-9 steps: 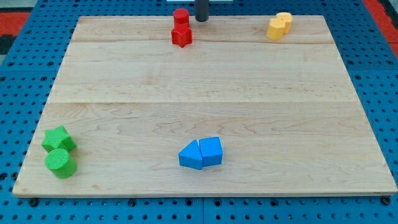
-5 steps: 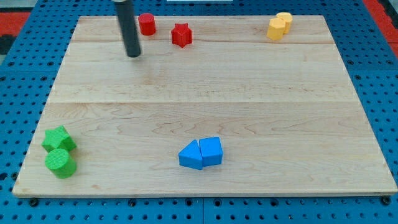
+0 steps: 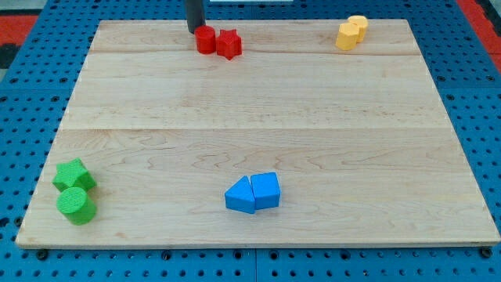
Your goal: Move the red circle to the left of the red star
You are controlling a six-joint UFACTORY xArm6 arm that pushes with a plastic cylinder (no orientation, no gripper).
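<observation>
The red circle (image 3: 205, 39) sits near the view's top edge of the wooden board, directly left of the red star (image 3: 228, 44) and touching or nearly touching it. My tip (image 3: 194, 30) is at the circle's upper left, right against it. The dark rod rises out of the view's top.
Two yellow blocks (image 3: 351, 32) sit together at the view's top right. A green star (image 3: 73, 175) and a green circle (image 3: 76, 204) sit at the bottom left. Two blue blocks (image 3: 253, 193) sit together at the bottom centre. The board (image 3: 258, 110) lies on a blue pegboard.
The red circle went from above the star to its far left, then right until it sits against the star's left. My tip moved from lower left to the circle's upper left.
</observation>
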